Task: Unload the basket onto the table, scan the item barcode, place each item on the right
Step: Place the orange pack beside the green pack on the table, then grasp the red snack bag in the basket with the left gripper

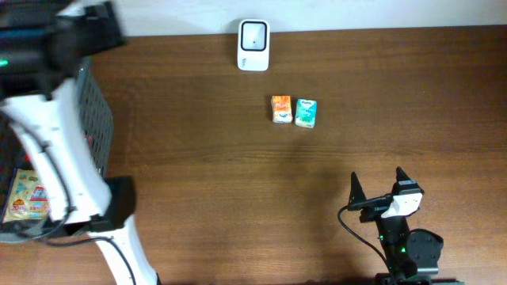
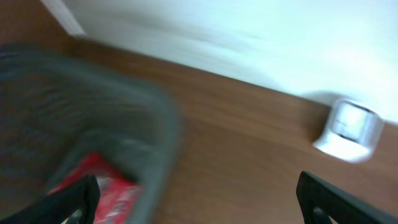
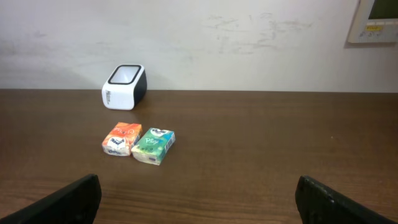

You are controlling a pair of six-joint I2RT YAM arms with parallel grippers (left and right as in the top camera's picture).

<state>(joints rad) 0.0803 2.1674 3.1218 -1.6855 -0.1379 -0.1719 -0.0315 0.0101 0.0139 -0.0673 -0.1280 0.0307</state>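
Closest to the lens in the right wrist view are the two dark fingers [image 3: 68, 202] of the right gripper [image 3: 198, 183], one in each lower corner of the frame. They stand wide apart with nothing between them, so this gripper is released. Beyond them, left of the middle, two small packets lie flat on the brown wooden table [image 3: 261, 149]: an orange packet [image 3: 121, 139] and a green packet [image 3: 153, 145]. They lie side by side and very close; whether they touch I cannot tell. Both are soft, block-shaped and printed. Behind them, near the pale wall [image 3: 205, 37], stands the scanner [image 3: 124, 87], a white box with rounded corners and a dark-framed window on its slanted top. Only this view shows a pale panel [image 3: 376, 22] on the wall, in the upper right corner.

The left wrist view is blurred. The left gripper [image 2: 198, 186] also has its fingers far apart in the lower corners and grasps nothing. This view looks into the grey mesh basket [image 2: 149, 118] at the left, where a red packet [image 2: 93, 180] lies. The scanner appears at the right edge.

The overhead view gives the layout that the wrist views do not. The scanner is at the top middle, and the two packets are just below it and a little to the right, apart from it. The right gripper is in the lower right, well apart from the packets. The white left arm [image 1: 55, 158] and the basket fill the left edge, and a yellow printed packet [image 1: 24, 198] lies inside the basket at the lower left.
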